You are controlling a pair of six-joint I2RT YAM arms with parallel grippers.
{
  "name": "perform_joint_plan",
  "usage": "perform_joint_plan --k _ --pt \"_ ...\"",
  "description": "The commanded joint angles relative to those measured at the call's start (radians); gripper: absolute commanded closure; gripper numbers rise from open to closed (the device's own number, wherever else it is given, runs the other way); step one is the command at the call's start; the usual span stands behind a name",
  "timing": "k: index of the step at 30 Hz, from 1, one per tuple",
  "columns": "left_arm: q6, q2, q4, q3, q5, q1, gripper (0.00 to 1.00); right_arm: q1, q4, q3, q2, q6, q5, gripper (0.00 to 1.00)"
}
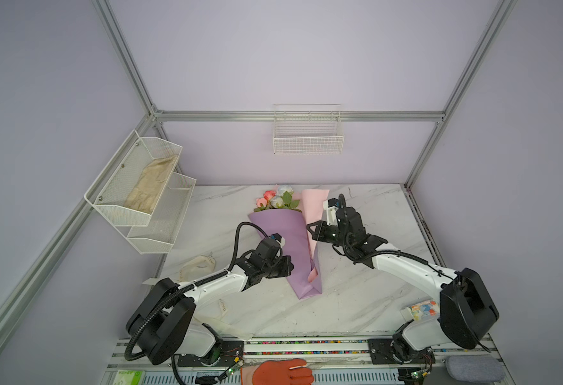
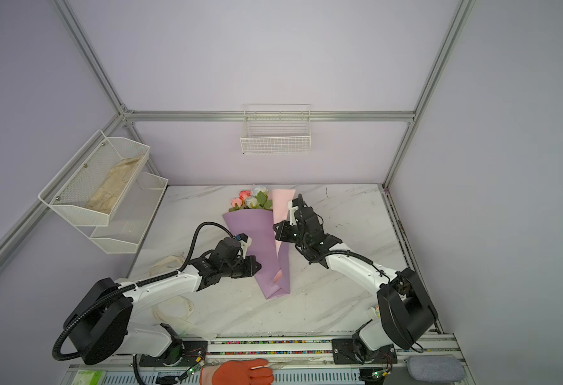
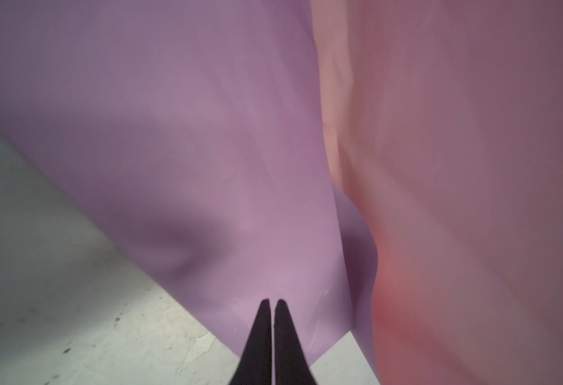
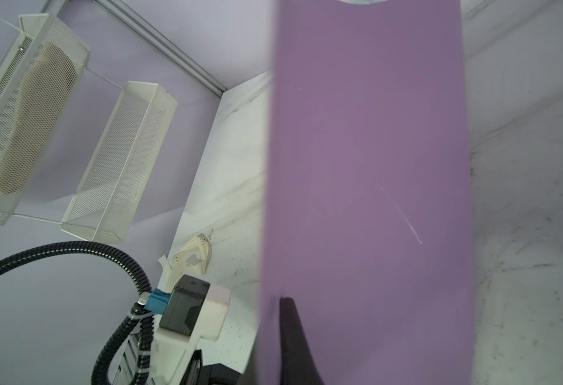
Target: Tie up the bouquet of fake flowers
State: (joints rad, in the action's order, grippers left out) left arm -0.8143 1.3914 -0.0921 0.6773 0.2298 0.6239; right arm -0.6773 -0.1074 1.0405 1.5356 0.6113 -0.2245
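Table (image 1: 356, 300): the marble top fills the lower middle of both top views, and everything of the task lies on it
Bouquet (image 1: 286, 240): lies flat in the centre of the frame, with its wide mouth toward the upper middle and its narrow end toward the lower centre; the lilac wrap is only part folded, and its pink inner face shows along the right edge
Ribbon (image 1: 203, 263): cream and lettered, in a loose heap left of centre, well apart from the wrap; a strand also runs under the left arm, so the tying looks not yet begun
Fake flowers (image 1: 277, 199): pink, coral, white and pale-blue heads with green leaves poke from the mouth, upper middle
Right gripper (image 1: 310, 231): just right of the wrap's middle, pinched onto the paper's right edge; its wrist view shows one dark finger against the lilac sheet
Left gripper (image 3: 272, 303): at the wrap's left edge, lower centre, fingers drawn together with nothing between them, tips over lilac paper; whether they press on it is unclear
Main risk: the thin, smooth sheet slips from the right pinch, the fold springs open and the stems spill
Lesser risk: the left tips drag or crease the wrap, or the arm snags the strand beneath it
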Motion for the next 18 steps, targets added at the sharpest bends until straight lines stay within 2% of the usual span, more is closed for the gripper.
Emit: perform_joint_plan --k 1,5,7,10,13,18 --pt "-0.062 -0.08 0.081 -0.059 0.022 -0.026 0.89 -0.051 0.079 0.073 0.072 -0.03 0.079 0.94" --pt "-0.085 -0.153 0.051 -0.098 -0.015 -0.067 0.88 -0.091 0.109 0.153 0.182 -0.033 0.073 0.92" --pt "-0.107 -0.204 0.051 -0.13 -0.035 -0.086 0.8 -0.104 0.117 0.188 0.235 -0.036 0.048 0.92" --pt "-0.097 -0.28 0.066 -0.164 -0.027 -0.106 0.76 -0.114 0.1 0.223 0.297 -0.01 0.021 0.91" --pt "-0.094 -0.349 0.048 -0.188 -0.037 -0.11 0.67 -0.116 0.07 0.243 0.345 0.017 -0.016 0.91" --pt "-0.102 -0.454 0.168 -0.285 0.024 -0.11 0.47 -0.119 0.084 0.298 0.413 0.015 -0.071 0.89"
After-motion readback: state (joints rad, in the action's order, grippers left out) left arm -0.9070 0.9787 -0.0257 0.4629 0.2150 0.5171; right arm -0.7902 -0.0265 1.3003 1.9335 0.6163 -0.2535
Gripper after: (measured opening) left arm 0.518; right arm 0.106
